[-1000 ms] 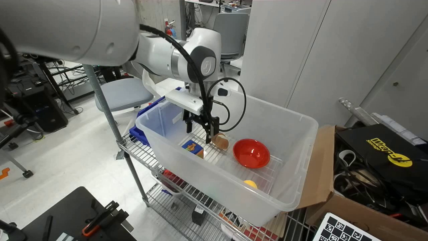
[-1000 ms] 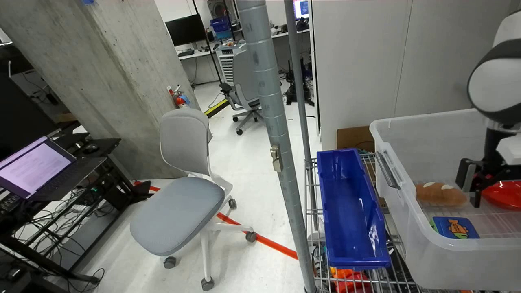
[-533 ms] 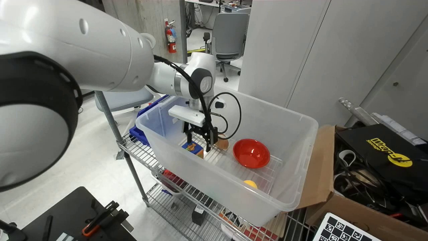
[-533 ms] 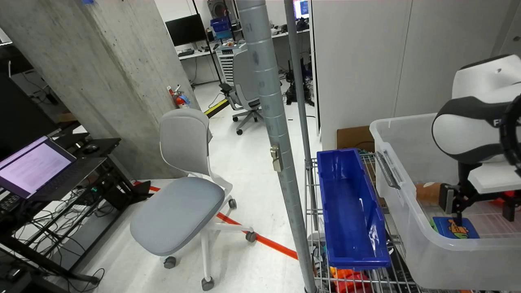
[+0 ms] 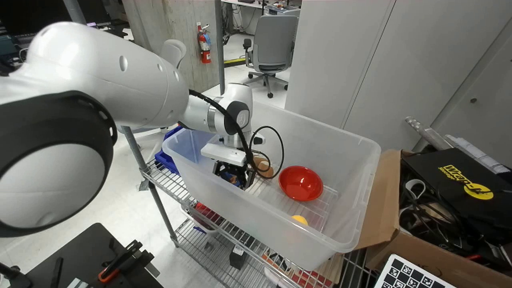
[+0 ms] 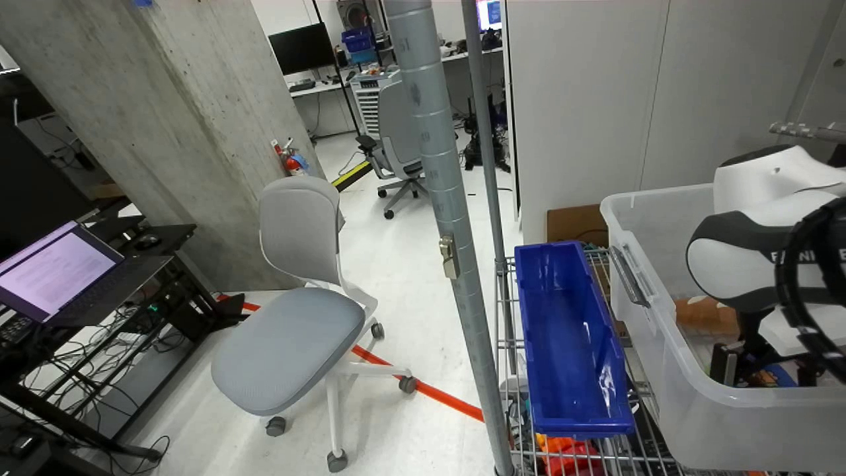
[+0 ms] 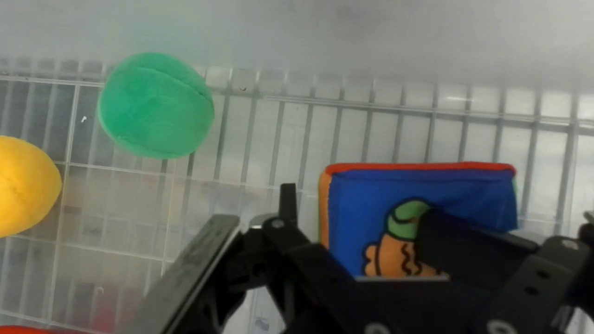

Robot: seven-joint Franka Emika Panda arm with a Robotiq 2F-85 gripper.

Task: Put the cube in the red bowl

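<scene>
The cube (image 5: 231,178) is a soft fabric block with a blue top, a cartoon print and orange and red edges. It lies on the floor of the translucent bin (image 5: 320,138). My gripper (image 7: 357,213) is closing, low over the cube. In the wrist view one finger is left of the cube (image 7: 362,195) with a gap. The other finger covers part of its top right; I cannot tell whether it touches. In an exterior view the cube (image 6: 784,375) is mostly hidden by the gripper. The red bowl (image 5: 301,184) stands empty on the bin floor; its rim shows at the wrist view's lower left corner (image 7: 21,330).
A tan bread-shaped toy (image 6: 704,316) lies near the cube. A yellow ball (image 7: 23,188) and a green ball (image 7: 155,106) lie on the bin floor. The bin's near wall (image 6: 747,430) rises close beside the gripper. A blue tray (image 6: 568,337) stands outside the bin.
The arm has come down steadily and the gripper has moved from above the bin floor down to the cube. The fingers have begun to close. The bowl, the cube and the toys have not moved.
</scene>
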